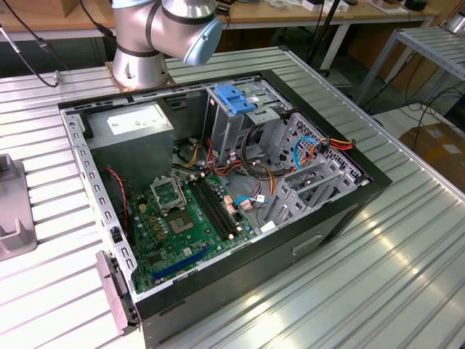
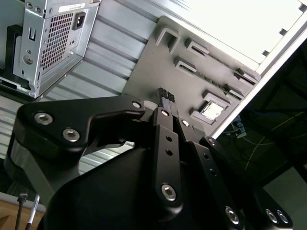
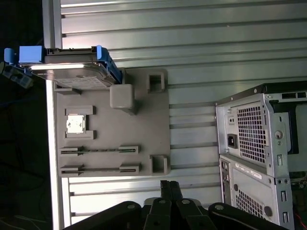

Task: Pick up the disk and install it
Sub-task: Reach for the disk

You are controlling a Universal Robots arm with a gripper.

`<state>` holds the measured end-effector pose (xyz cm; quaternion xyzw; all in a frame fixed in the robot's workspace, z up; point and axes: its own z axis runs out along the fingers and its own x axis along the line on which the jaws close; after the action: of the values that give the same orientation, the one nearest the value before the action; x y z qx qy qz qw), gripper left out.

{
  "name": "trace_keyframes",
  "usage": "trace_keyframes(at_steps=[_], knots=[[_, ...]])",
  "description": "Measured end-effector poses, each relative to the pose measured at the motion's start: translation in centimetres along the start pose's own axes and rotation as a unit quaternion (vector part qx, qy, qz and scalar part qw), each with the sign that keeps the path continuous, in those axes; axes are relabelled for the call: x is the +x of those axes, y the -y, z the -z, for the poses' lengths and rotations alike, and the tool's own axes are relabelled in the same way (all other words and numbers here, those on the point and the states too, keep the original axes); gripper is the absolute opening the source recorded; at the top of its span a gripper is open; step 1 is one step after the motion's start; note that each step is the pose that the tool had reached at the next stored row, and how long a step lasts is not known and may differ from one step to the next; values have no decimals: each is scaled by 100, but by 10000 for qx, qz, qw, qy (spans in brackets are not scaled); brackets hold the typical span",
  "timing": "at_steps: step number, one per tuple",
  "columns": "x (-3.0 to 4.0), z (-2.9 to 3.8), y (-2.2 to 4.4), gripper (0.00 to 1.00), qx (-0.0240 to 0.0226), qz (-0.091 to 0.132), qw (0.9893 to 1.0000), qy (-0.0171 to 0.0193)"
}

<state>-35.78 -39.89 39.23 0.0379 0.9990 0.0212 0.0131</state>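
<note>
Your end effector (image 2: 166, 96) sits closest to the lens in both wrist views. Its black fingers are clenched together with nothing between them, and it hangs above the near end of a grey fixture plate (image 2: 144, 81) without touching it.

The first wrist view shows the disk (image 3: 72, 69), which the second does not. It rests at the plate's (image 3: 144, 124) far corner, well apart from the end effector (image 3: 169, 184) and right at the tabletop's (image 3: 192, 38) edge. Its blue rails and grey metal body are plain to see, though you cannot tell whether it stands on edge or leans.

Both wrist views show a small processor chip (image 3: 76, 123) lying in a square recess of the plate, beside two long narrow slots. They also show the vented rear of the computer case (image 3: 249, 139), standing just beside the plate.

The exterior view gives you the inside of the case (image 1: 240, 291), lying open on its side. It holds:
- the green motherboard (image 1: 182, 225) on the floor
- the power-supply box (image 1: 134, 127) toward the exterior view's left, at the far wall
- a metal drive cage (image 1: 312, 182) toward the exterior view's right, with a blue plastic piece (image 1: 234, 98) on top
- coloured cables (image 1: 320, 145) strung between them

The arm's (image 1: 167, 29) base rises behind the case.
</note>
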Motion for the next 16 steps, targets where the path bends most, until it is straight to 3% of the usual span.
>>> trace_keyframes(at_steps=[16], knots=[[95, 2, 7, 10, 0, 0, 10000, 0]])
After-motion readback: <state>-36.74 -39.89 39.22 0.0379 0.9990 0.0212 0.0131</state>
